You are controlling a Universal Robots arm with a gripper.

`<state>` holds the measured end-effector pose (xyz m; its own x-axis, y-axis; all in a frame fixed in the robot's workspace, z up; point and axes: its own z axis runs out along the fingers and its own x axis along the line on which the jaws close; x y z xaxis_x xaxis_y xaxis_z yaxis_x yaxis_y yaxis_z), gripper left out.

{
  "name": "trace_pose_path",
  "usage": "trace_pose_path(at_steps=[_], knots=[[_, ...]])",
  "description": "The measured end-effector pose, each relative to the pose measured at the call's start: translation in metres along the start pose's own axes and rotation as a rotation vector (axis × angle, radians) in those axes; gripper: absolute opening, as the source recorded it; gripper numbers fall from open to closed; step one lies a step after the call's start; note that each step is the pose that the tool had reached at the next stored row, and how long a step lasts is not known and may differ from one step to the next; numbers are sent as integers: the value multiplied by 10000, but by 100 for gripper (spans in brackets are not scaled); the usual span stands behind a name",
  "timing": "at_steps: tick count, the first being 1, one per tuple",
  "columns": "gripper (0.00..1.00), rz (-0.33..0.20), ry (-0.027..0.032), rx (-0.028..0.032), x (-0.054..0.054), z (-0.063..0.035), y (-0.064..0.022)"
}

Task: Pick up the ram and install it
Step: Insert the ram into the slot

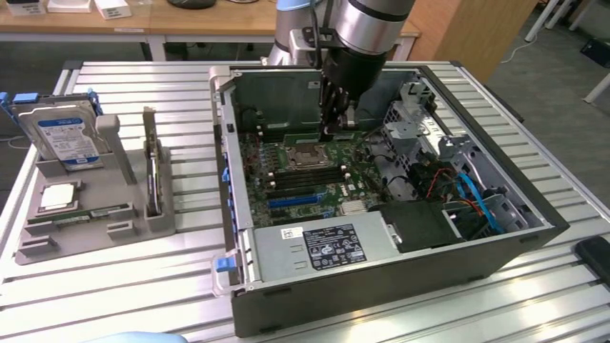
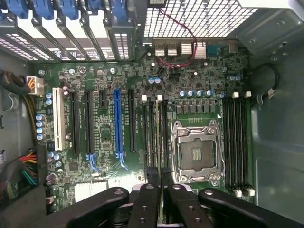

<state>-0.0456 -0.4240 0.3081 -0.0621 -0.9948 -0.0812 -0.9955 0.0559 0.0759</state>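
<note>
Seating the ram (image 2: 162, 202) in the board
Jaws nearly shut, pinching the ram edge-on over the slots (image 2: 156, 137) beside the socket (image 2: 197, 152); seating it looks to need square alignment and a straight push.

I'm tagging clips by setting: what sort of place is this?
Probably a robotics lab: an open computer case lies on a slatted metal table, a grey parts fixture beside it, wooden desks behind.

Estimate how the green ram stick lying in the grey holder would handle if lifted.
The ram stick looks thin and flat, so probably light and stiff. Its bare board may be fragile. Sunk in the holder, it likely offers little to grab.
</note>
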Motion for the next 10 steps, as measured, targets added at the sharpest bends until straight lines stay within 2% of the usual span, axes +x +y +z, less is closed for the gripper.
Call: trace_pose_path(at_steps=[10], knots=[[13, -28, 25, 11, 15, 177, -14]])
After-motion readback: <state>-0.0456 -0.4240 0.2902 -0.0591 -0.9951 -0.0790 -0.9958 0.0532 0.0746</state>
